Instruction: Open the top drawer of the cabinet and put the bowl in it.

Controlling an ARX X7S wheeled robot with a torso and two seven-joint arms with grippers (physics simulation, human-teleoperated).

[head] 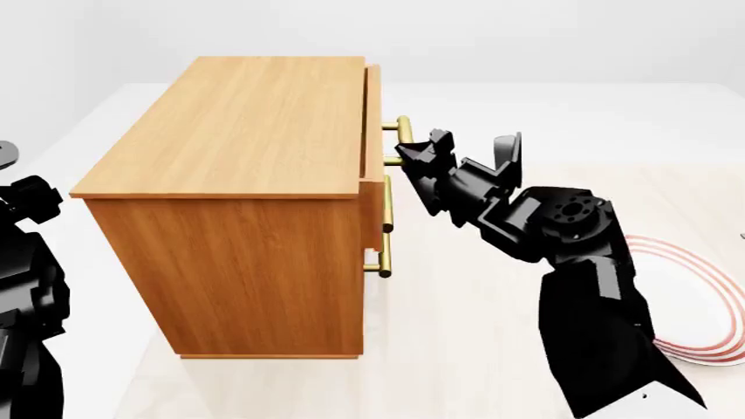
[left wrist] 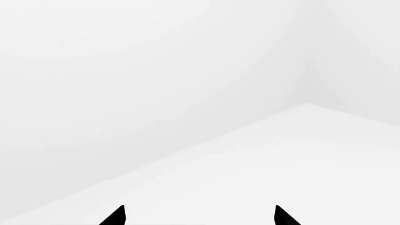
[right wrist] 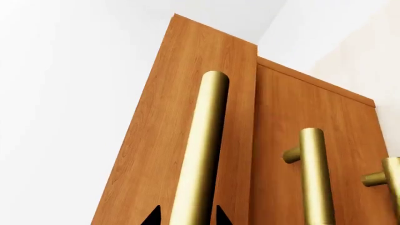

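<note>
I have the right gripper (head: 410,160) at the top drawer (head: 372,118) handle (right wrist: 201,150). In the right wrist view the brass bar runs straight between the two fingers (right wrist: 151,217), set narrow around it; I can't tell if they actually touch it. The drawer front sits slightly proud of the cabinet (head: 233,175), on its right face. Left gripper (left wrist: 198,216) faces blank white, fingers spread wide, nothing between. Plate (head: 699,305) with red rings lies near right. Bowl not visible.
</note>
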